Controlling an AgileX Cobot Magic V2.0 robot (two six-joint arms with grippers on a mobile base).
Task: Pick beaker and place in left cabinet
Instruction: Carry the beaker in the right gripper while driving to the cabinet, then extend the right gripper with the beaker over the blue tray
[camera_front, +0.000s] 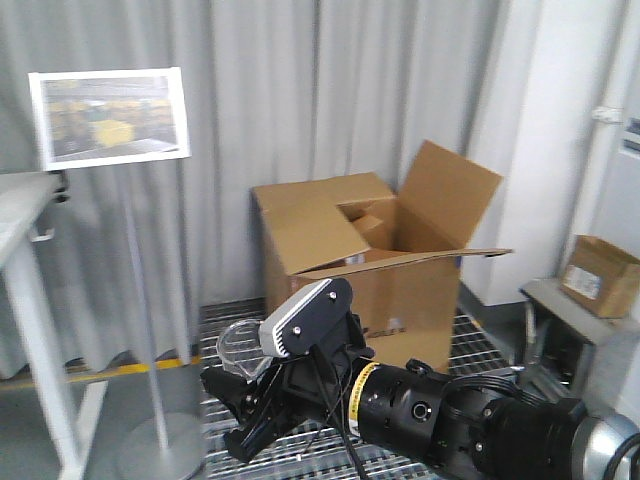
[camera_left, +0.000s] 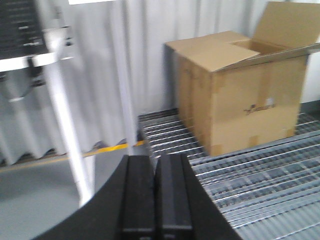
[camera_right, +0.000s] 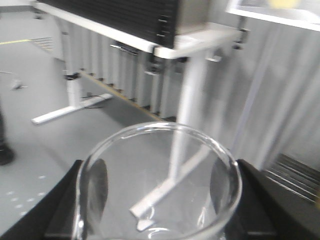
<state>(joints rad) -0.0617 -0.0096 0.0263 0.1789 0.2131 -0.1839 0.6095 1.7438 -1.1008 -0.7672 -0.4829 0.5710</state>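
Observation:
The beaker (camera_front: 238, 345), a small clear glass cylinder, is held off the floor in my right gripper (camera_front: 236, 380), low in the front view. In the right wrist view I look down into the beaker's (camera_right: 150, 165) open rim, with my right gripper (camera_right: 159, 205) shut on its sides and a black finger on each flank. My left gripper (camera_left: 156, 167) appears only in the left wrist view, its two black fingers pressed together with nothing between them. The left cabinet is out of view.
An open cardboard box (camera_front: 370, 260) stands on a metal floor grating (camera_left: 260, 185) ahead. A sign on a thin stand (camera_front: 110, 118) and a white-legged table (camera_front: 25, 220) are at the left. A small carton (camera_front: 598, 275) rests on a low stand at the right.

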